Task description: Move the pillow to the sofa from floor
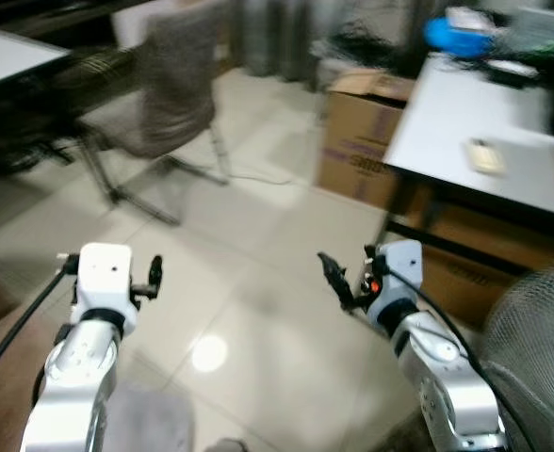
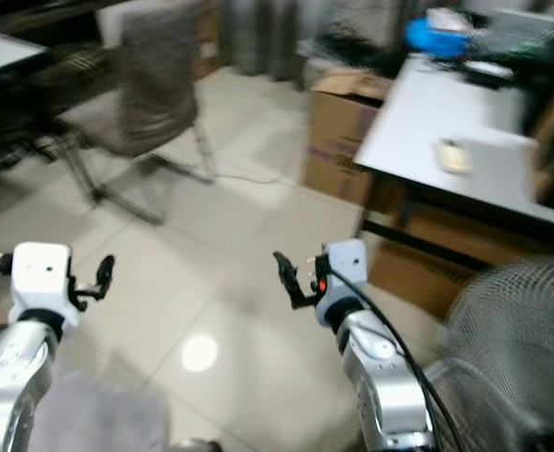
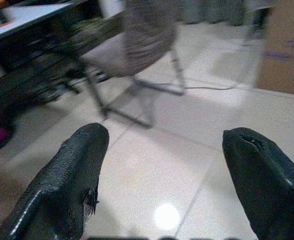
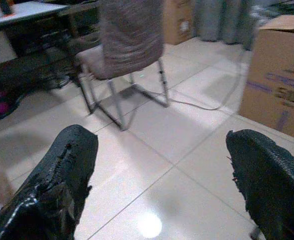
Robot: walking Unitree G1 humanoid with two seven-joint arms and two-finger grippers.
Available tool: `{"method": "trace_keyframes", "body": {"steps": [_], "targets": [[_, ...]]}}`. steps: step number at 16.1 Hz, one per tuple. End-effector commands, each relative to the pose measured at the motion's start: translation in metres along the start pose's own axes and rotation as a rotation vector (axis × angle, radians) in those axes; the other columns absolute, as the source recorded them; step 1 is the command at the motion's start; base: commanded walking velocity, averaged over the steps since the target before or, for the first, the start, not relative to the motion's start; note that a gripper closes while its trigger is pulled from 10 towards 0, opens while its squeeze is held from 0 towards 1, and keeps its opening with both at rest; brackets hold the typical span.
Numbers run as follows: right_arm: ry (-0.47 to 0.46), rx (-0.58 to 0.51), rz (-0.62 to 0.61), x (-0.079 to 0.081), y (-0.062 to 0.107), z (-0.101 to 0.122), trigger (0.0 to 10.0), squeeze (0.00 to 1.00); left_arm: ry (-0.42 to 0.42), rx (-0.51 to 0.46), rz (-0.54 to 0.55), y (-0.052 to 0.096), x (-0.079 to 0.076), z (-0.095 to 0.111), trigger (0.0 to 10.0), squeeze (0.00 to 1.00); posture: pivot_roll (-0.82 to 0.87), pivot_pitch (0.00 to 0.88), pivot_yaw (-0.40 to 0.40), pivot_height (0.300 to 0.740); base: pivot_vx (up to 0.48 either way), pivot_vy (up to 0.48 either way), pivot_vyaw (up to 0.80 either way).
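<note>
I'm holding both arms up, left gripper [image 3: 162, 185] and right gripper [image 4: 162, 185] gaping wide, nothing in either. Ahead of them: bare floor [image 1: 258, 245], a chair [image 1: 169, 89]. I'm seeing the pillow on the floor and the sofa's edge, so task prob. not begun.

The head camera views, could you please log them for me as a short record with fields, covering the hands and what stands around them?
left hand: raised over the tiled floor, fingers open, holding nothing
right hand: raised over the floor, fingers open, holding nothing
chair: ahead on the robot's left, metal legs, brownish fabric
cardboard box: on the floor beside the white table
table items: blue object at the far end; small flat object near the edge
fan: wire grille, near right
image quality: blurred
</note>
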State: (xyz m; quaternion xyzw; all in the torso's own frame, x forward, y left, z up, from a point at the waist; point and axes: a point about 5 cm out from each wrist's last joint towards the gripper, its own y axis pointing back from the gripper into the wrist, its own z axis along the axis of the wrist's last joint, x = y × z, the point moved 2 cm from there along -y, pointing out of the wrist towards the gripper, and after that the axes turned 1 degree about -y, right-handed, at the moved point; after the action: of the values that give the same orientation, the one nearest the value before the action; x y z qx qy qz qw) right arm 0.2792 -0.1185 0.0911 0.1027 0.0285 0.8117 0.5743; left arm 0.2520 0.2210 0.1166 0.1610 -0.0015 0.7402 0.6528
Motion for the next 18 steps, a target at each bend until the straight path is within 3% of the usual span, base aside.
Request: {"method": "trace_keyframes", "body": {"steps": [1,3,6,8,12,14,18], "targets": [[0.029,-0.011,-0.015,-0.005,0.000,0.003,10.0,1.00,0.010,-0.010,0.016,0.002,0.002,0.004,10.0,0.00,-0.03,0.000,0.001,0.740,0.000,0.000,0.80],[0.029,0.001,-0.049,-0.017,-0.001,0.004,10.0,1.00,0.064,-0.025,-0.004,-0.011,-0.003,0.013,10.0,0.00,-0.03,0.000,0.005,0.740,0.000,0.000,0.80],[0.000,-0.025,-0.025,-0.015,-0.006,0.011,10.0,1.00,0.049,-0.018,-0.021,-0.010,-0.007,0.014,10.0,0.00,-0.01,0.000,0.019,0.740,0.000,0.000,0.80],[-0.059,-0.035,-0.084,-0.020,-0.011,0.014,10.0,1.00,0.054,-0.020,-0.023,-0.008,-0.010,0.012,10.0,0.00,-0.01,0.000,0.016,0.740,0.000,0.000,0.80],[-0.031,-0.013,-0.078,-0.019,-0.012,0.015,10.0,1.00,0.041,-0.064,-0.034,-0.009,-0.013,0.016,10.0,0.00,-0.03,0.000,0.013,0.740,0.000,0.000,0.80],[-0.073,0.004,-0.123,-0.028,-0.011,0.011,10.0,1.00,0.053,-0.065,-0.021,-0.010,-0.014,0.017,10.0,0.00,-0.02,0.000,-0.010,0.740,0.000,-0.480,0.00],[-0.010,0.027,-0.120,-0.030,-0.017,0.013,10.0,1.00,0.064,-0.060,0.007,-0.006,-0.014,0.013,10.0,0.00,0.00,0.000,-0.044,0.740,0.000,-0.360,0.00]]}}
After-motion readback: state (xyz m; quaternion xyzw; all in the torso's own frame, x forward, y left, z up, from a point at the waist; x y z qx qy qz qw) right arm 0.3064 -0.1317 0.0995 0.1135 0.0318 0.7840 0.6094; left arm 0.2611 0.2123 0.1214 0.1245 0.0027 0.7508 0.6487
